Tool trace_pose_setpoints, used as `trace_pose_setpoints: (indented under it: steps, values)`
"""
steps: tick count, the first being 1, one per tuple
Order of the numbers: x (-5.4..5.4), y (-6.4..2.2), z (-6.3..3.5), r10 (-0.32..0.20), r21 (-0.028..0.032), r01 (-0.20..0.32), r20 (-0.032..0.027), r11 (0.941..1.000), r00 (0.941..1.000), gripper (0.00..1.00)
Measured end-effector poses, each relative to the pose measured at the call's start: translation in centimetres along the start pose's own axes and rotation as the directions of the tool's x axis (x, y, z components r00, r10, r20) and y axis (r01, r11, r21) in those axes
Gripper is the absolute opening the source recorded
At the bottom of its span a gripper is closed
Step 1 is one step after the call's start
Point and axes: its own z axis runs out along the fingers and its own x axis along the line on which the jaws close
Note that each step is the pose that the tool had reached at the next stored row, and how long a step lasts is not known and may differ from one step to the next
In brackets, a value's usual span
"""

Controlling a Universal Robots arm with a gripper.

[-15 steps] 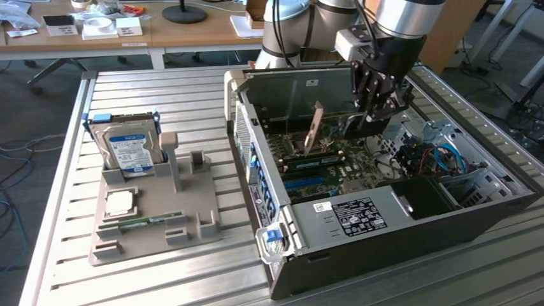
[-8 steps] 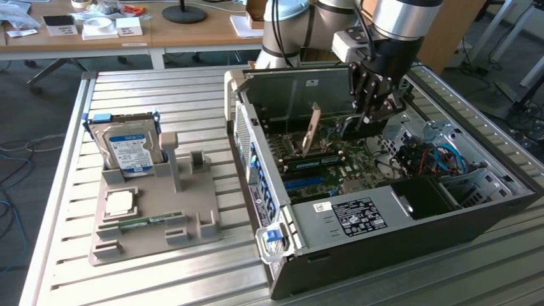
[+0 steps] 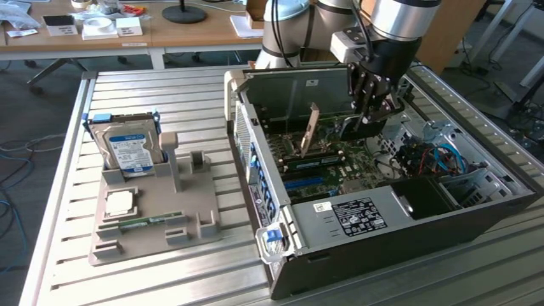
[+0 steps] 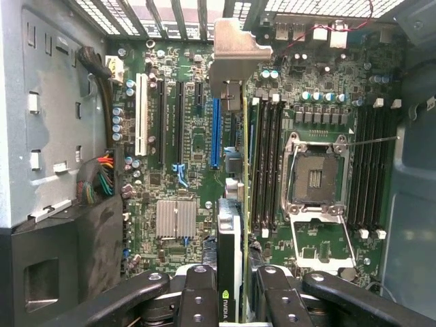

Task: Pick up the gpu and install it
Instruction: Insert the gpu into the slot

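Note:
My gripper (image 3: 367, 118) reaches down into the open computer case (image 3: 408, 217) and is shut on the gpu (image 3: 353, 127). The card hangs above the motherboard (image 3: 340, 169), and its silver end bracket (image 3: 309, 131) points toward the case's rear wall. In the wrist view the gpu (image 4: 230, 245) is seen edge-on between my two black fingers (image 4: 197, 293). Its bracket (image 4: 235, 51) is near the rear slot openings. The card's edge runs close alongside the long blue slot (image 4: 215, 133). I cannot tell whether it touches the board.
On the exterior view's left, a grey holder (image 3: 153, 223) carries a hard drive (image 3: 127, 146), a memory stick (image 3: 149, 222) and a square chip (image 3: 119, 203). Inside the case are the empty processor socket (image 4: 315, 178), memory slots (image 4: 267, 163), a heatsink (image 4: 176, 218) and cables (image 3: 434, 159).

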Motion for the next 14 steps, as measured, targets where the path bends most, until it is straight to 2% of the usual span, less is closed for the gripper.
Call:
trace_pose_setpoints:
  steps: [10, 14]
  values:
    - [0.49, 0.2, -0.02, 0.0, 0.0003, 0.0, 0.0003, 1.0, 1.0, 0.27]
    - [0.75, 0.42, -0.04, 0.0, 0.0015, 0.0, 0.0034, 1.0, 1.0, 0.27]
